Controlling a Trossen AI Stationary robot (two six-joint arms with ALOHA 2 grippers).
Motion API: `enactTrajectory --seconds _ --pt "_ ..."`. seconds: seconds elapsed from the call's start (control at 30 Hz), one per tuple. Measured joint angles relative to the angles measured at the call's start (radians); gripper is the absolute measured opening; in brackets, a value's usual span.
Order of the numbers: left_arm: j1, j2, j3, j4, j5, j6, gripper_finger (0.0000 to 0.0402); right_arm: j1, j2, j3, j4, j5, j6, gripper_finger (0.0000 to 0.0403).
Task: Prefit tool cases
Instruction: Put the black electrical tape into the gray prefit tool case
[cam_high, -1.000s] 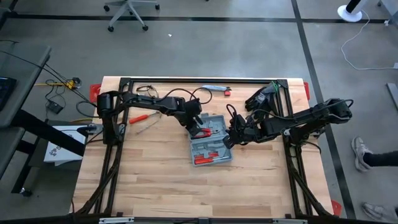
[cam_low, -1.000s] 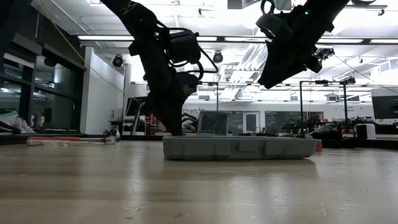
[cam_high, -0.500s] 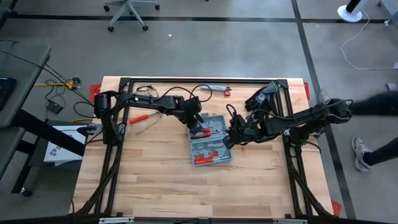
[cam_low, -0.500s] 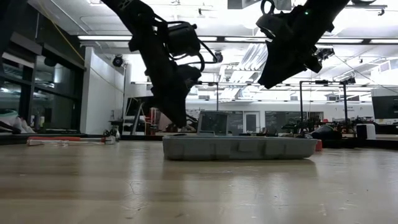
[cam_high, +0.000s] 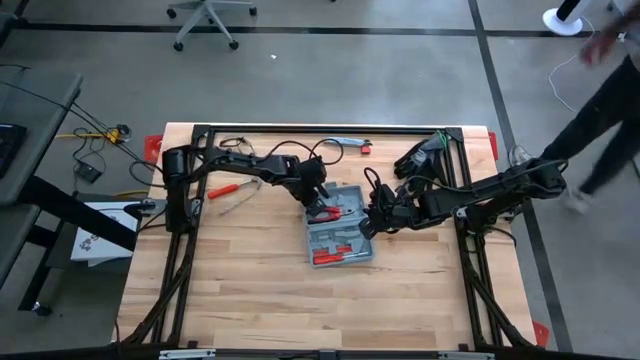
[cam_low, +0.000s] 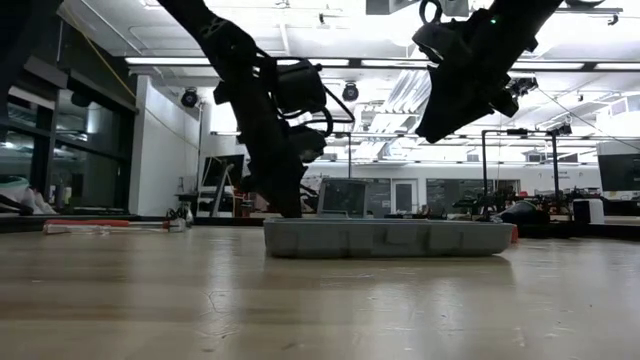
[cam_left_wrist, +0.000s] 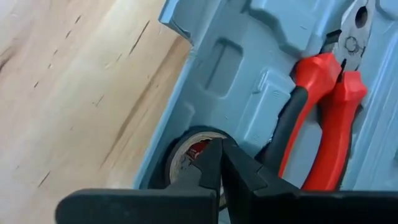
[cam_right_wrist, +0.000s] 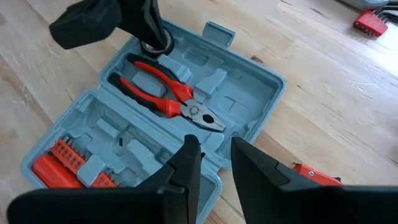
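Tool case (cam_high: 338, 236) lies open near the counter (cam_high: 240, 290) centre, pliers (cam_right_wrist: 168, 93) seated in its upper half. Left gripper (cam_left_wrist: 219, 163) is down in that half's corner recess, fingers pressed together on a tape roll (cam_left_wrist: 186, 154). Right gripper (cam_right_wrist: 211, 163) hovers over the case's right edge, partly spread, holding nothing.

To do it well: press the roll flat into its recess, then lift straight out.

Hard to tell: whether the roll sits fully down; the left gripper covers most of it.
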Motion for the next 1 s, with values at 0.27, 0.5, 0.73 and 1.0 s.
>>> enactTrajectory --seconds 0.27,0.5,0.73,1.0 --pt "0.018 -0.089 -0.003 -0.039 -0.041 -0.004 0.0 0.0 0.0 0.0 -0.001 0.0 0.007 0.0083" --pt "0.018 -0.076 -0.008 -0.074 -0.071 0.02 0.0 0.0 0.0 0.0 -0.001 0.0 0.007 0.0083" --pt "0.018 -0.05 -0.06 -0.061 -0.046 0.015 0.0 0.0 0.0 0.0 -0.002 0.0 0.007 0.0083" --pt "0.019 -0.107 -0.049 -0.061 -0.066 -0.013 0.0 0.0 0.0 0.0 -0.003 0.0 0.007 0.0083"
